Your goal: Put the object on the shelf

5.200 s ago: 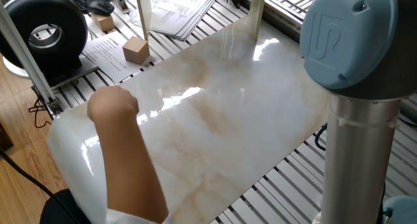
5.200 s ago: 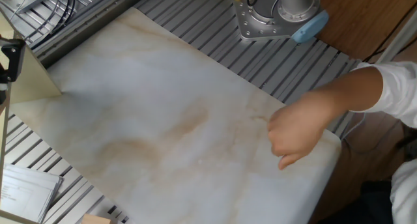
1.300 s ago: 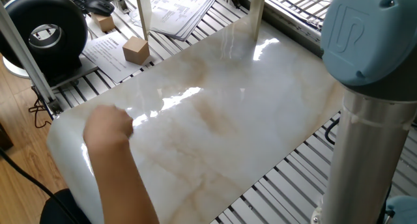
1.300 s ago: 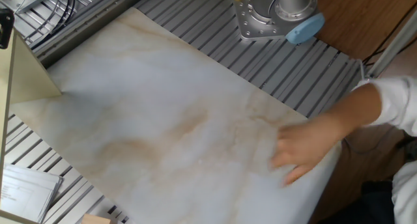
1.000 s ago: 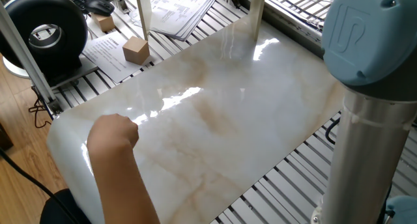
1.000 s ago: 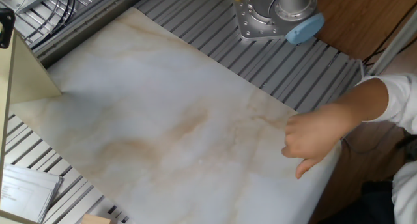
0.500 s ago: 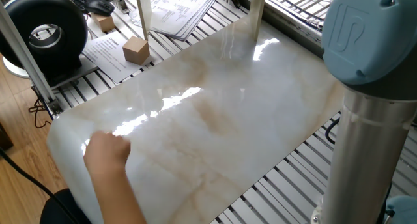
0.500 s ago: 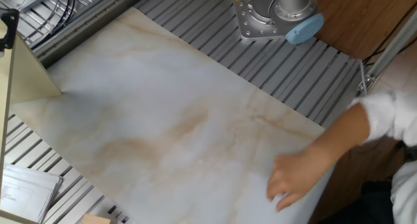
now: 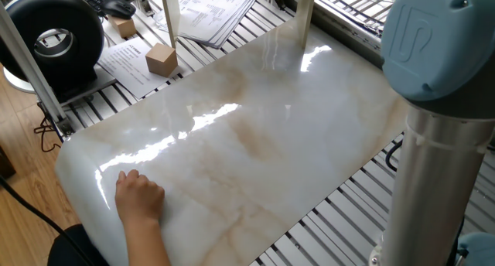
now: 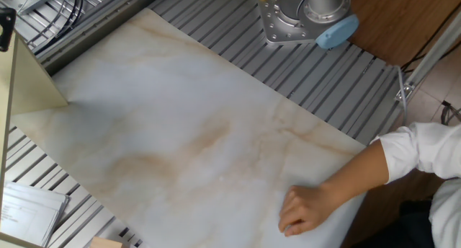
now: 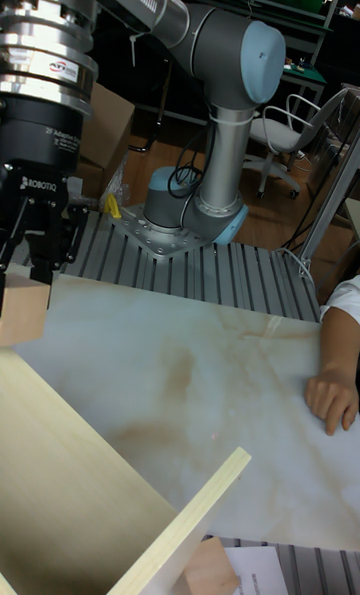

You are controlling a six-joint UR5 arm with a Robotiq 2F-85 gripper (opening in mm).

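Observation:
In the tall fixed view my black gripper [image 11: 30,273] hangs at the far left. It is shut on the top of the object [image 11: 22,313], a small light-brown wooden cube. The cube's underside is just above the near top board of the pale wooden shelf [image 11: 90,455]; I cannot tell whether they touch. The picture's left edge cuts off part of the cube. In the two fixed views only shelf parts show, an upright post [image 9: 305,15] and a side board [image 10: 29,78], plus a bit of my gripper at the left edge of one. Cube and fingers are out of view there.
A person's hand [image 9: 139,196] [image 10: 302,208] [image 11: 335,400] rests on the marble slab [image 9: 263,127] near its edge. A larger tan block [image 9: 161,59] [image 11: 205,565] stands beside papers [image 9: 213,7]. A small block [image 9: 121,26] lies by the keyboard. The arm's column [image 9: 433,158] rises at the right.
The person's hand has slid along the slab toward its near edge and now rests loosely curled. The arm's blue joint shifted right several seconds ago and is now moving slightly back left.

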